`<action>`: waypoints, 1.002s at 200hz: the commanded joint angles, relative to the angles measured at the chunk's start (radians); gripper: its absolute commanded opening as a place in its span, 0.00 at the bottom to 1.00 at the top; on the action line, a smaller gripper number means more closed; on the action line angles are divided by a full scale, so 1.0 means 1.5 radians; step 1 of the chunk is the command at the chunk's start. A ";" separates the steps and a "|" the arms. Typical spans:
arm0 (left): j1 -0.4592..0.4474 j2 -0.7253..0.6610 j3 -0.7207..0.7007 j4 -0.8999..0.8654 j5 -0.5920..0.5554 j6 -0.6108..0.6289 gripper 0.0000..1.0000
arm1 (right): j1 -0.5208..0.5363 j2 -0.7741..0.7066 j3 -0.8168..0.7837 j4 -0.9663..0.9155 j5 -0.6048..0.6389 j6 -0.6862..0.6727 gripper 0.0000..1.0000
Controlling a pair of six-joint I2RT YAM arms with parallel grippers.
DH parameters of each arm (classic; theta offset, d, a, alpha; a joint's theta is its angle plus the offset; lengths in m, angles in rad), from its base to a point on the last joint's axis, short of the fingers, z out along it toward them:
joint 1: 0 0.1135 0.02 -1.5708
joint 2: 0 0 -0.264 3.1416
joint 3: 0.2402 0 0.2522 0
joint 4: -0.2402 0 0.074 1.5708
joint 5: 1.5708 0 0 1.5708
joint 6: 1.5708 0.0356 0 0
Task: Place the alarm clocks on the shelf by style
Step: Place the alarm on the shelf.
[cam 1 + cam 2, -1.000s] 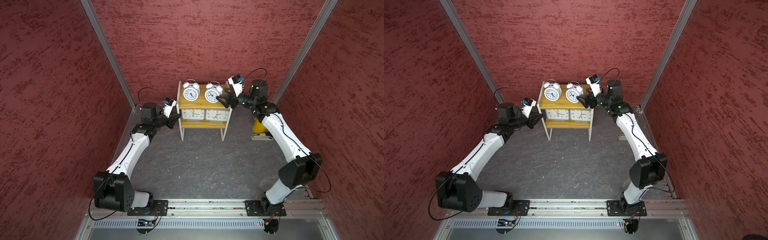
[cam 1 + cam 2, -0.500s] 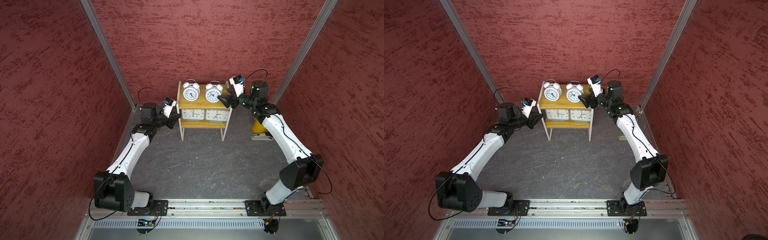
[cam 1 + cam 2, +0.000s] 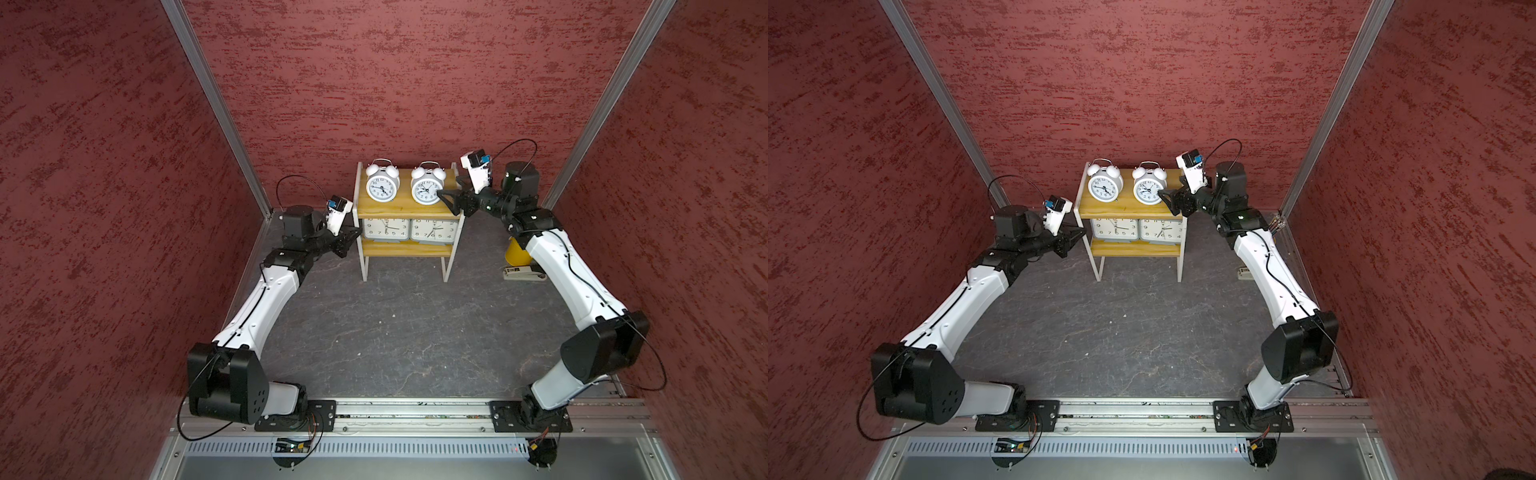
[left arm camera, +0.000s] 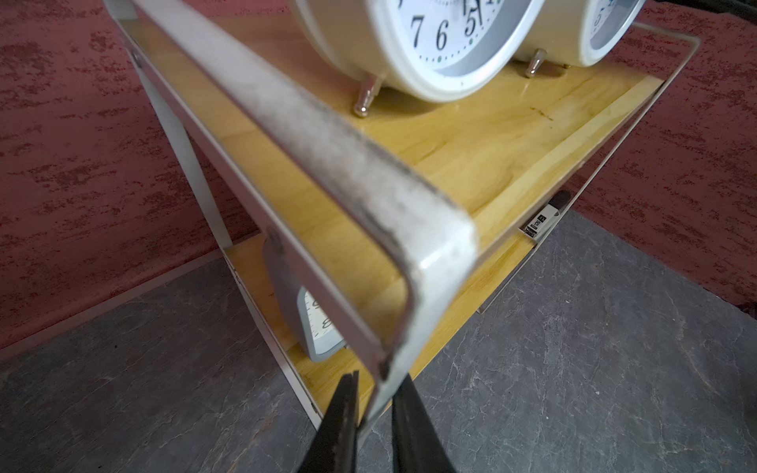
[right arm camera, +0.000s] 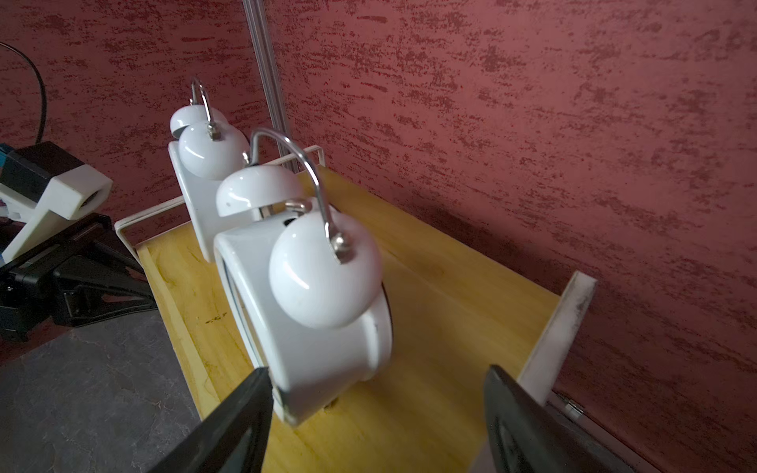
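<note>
Your red-walled cell
You face mottled red walls (image 3: 415, 75) on three sides, silver corner posts (image 3: 216, 104), and a dark grey marbled bench (image 3: 395, 332).

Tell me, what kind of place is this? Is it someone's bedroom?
Not a bedroom, most likely a robot test booth. Two robot arms are bolted to a metal rail, red panel walls box in a grey tabletop, and a small shelf holds alarm clocks.
</note>
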 commanded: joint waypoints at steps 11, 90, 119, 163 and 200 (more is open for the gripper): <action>-0.004 0.002 0.013 -0.006 0.039 0.005 0.21 | -0.002 -0.032 -0.014 0.030 -0.001 0.002 0.83; -0.003 -0.019 0.009 -0.007 0.028 0.002 0.91 | -0.003 -0.142 -0.152 0.155 0.022 0.056 0.88; -0.003 -0.064 -0.036 0.044 -0.030 -0.028 0.97 | -0.002 -0.203 -0.250 0.208 0.117 0.075 0.88; -0.003 -0.142 -0.159 0.163 -0.143 -0.073 1.00 | -0.003 -0.293 -0.428 0.322 0.318 0.107 0.90; -0.003 -0.184 -0.272 0.276 -0.255 -0.115 1.00 | -0.003 -0.316 -0.542 0.377 0.418 0.127 0.90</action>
